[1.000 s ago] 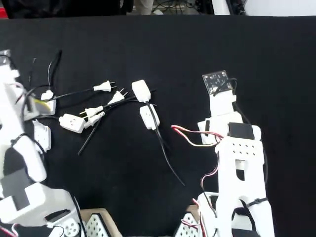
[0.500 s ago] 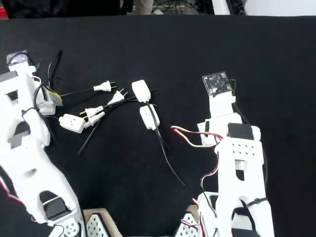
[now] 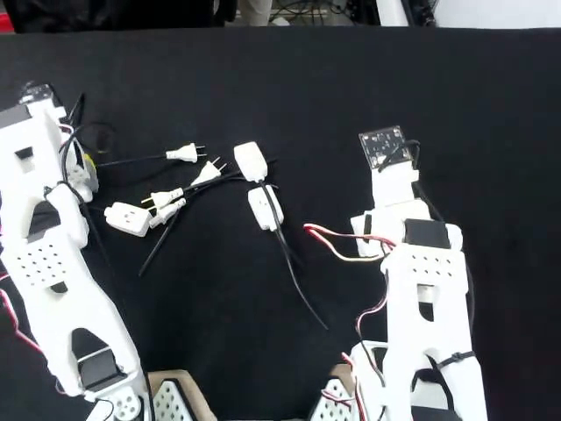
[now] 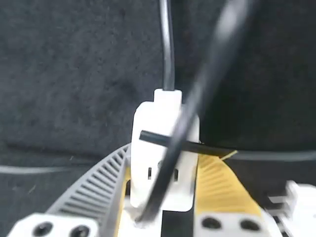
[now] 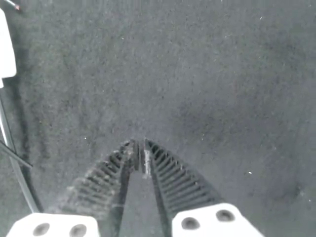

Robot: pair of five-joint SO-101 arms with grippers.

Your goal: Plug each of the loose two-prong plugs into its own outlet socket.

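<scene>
Plugs (image 3: 184, 154) are lying loose on the table (image 3: 289, 79) in the cord tangle (image 3: 166, 224) between the arms, next to three white sockets (image 3: 264, 208). Left hand (image 4: 165, 177) is pinching another socket (image 4: 165, 118) out by the left edge, and right hand (image 5: 139, 157) is pressed together above the table farther right.
</scene>
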